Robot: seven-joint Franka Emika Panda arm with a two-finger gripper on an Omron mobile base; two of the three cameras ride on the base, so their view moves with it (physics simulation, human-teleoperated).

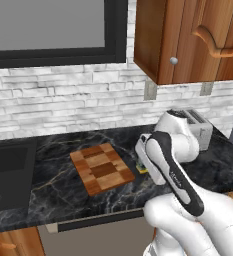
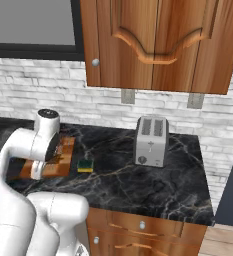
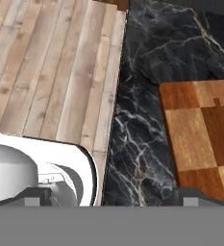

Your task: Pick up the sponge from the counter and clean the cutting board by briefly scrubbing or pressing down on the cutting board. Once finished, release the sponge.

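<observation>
On bench (image 2: 153,185), sponge (image 2: 85,165) lies just right of board (image 1: 102,167), untouched. Tool (image 3: 111,194) hangs over near bench edge, tips wide apart, empty. Step: reaching. Next, I judge: swing right, descend over sponge.

even, bright rendered light, soft shadows, no glare; pics slightly lo-res.
</observation>
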